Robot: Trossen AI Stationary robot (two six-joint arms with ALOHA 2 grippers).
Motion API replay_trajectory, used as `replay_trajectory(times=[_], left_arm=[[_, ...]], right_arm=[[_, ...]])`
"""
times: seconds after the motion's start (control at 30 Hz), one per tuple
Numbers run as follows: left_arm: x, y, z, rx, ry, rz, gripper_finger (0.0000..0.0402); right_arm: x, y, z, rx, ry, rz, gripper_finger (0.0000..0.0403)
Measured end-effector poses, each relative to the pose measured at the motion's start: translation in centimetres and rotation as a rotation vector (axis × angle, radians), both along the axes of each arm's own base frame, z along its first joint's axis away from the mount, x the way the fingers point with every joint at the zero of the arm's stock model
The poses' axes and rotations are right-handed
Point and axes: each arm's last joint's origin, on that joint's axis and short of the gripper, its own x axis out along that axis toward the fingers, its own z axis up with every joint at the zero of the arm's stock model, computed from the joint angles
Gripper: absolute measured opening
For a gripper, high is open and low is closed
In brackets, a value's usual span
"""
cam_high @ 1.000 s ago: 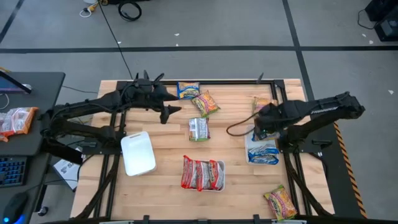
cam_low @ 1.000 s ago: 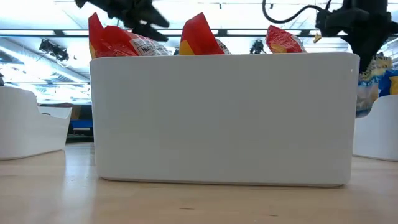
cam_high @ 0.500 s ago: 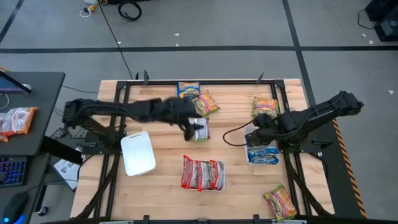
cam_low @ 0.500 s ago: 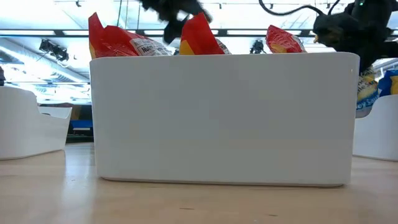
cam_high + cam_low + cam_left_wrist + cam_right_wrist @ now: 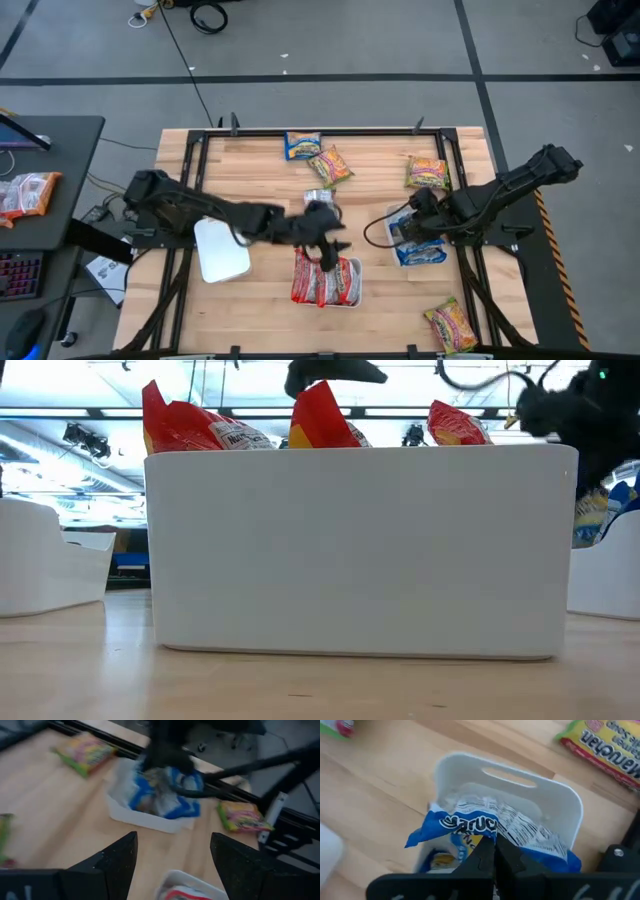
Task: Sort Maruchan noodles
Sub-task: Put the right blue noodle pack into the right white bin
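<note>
Red-and-silver Maruchan noodles (image 5: 325,280) stand packed in a white tray (image 5: 360,550) near the table's middle front. Blue-and-yellow packets (image 5: 485,827) fill a second white tray (image 5: 432,257) at the right. Loose packets lie flat on the wood: a blue one (image 5: 302,145), a silver-and-green one (image 5: 320,203) and yellow-orange-green ones (image 5: 330,166) (image 5: 427,172) (image 5: 450,325). My left gripper (image 5: 332,247) (image 5: 172,865) hovers open and empty above the red tray's far edge. My right gripper (image 5: 492,852) is shut, pointing down over the blue packets. My right gripper comes from above with its shut fingers aimed at the crumpled top blue packet (image 5: 470,822) in the tray. The fingers hide their own tips, so I cannot tell whether they touch the packet.
An empty white tray (image 5: 222,246) sits at the left, beside my left arm. Black frame rails (image 5: 320,130) run along the table's edges. Bare wood lies between the red tray and the blue tray.
My left gripper has swept from the table's far left part toward the middle and the near edge, ending above the red packets' tray, still open. My right gripper has sunk toward the blue packets' tray, staying shut.
</note>
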Motion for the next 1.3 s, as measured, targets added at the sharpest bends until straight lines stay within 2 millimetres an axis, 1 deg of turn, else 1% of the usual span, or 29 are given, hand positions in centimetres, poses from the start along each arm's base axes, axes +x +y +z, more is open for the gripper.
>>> replay_trajectory(times=[0.1,0.2,0.27,0.37,0.47,0.53,0.6,0.67,0.8,0.87,0.97,1.07,1.2,1.3], left_arm=[[1.2,-1.9,-1.6,-0.026,-0.031,-0.027,0.0253],[2.8,-2.8,-3.4,-0.035,-0.078,-0.050,0.0253],[3.9,-2.6,-4.5,-0.017,-0.105,-0.078,0.0253],[5.5,-1.7,-6.5,-0.021,-0.114,-0.129,0.0253],[6.5,-0.5,-8.6,-0.036,-0.078,-0.150,0.0253],[6.9,0.1,-9.5,-0.032,-0.056,-0.144,0.0253],[7.3,0.4,-9.9,-0.021,-0.071,-0.163,0.0253],[7.6,0.2,-9.9,-0.024,-0.117,-0.224,0.0253],[8.3,-1.5,-9.0,0.013,-0.186,-0.327,0.0253],[9.0,-2.3,-9.1,0.037,-0.196,-0.351,0.0253],[10.1,-3.1,-9.8,0.046,-0.192,-0.364,0.0253],[11.1,-3.4,-10.3,0.047,-0.196,-0.367,0.0253],[12.3,-3.9,-10.1,0.039,-0.232,-0.419,0.0253],[12.7,-4.1,-9.9,0.055,-0.235,-0.463,0.0253]], right_arm=[[-0.4,-0.2,-1.3,0.025,0.057,-0.004,0.0002],[-0.7,-0.6,-2.3,0.076,0.112,-0.009,0.0002],[-0.8,-1.0,-2.7,0.105,0.137,-0.026,0.0002],[-0.9,-1.4,-3.2,0.130,0.159,-0.053,0.0002],[-0.9,-1.8,-3.5,0.166,0.182,-0.049,0.0002],[-1.0,-2.0,-3.6,0.216,0.208,-0.042,0.0002],[-1.0,-2.1,-3.6,0.257,0.216,-0.033,0.0003],[-0.9,-2.3,-3.5,0.284,0.212,-0.039,0.0003],[-0.5,-3.4,-3.4,0.314,0.172,-0.071,0.0004],[-0.3,-4.1,-3.4,0.315,0.151,-0.086,0.0004],[0.1,-5.4,-3.5,0.284,0.121,-0.125,0.0004],[0.4,-6.8,-3.5,0.247,0.079,-0.185,0.0004],[0.4,-8.4,-3.4,0.179,0.053,-0.263,0.0004],[0.1,-9.6,-3.4,0.111,0.053,-0.313,0.0004]])
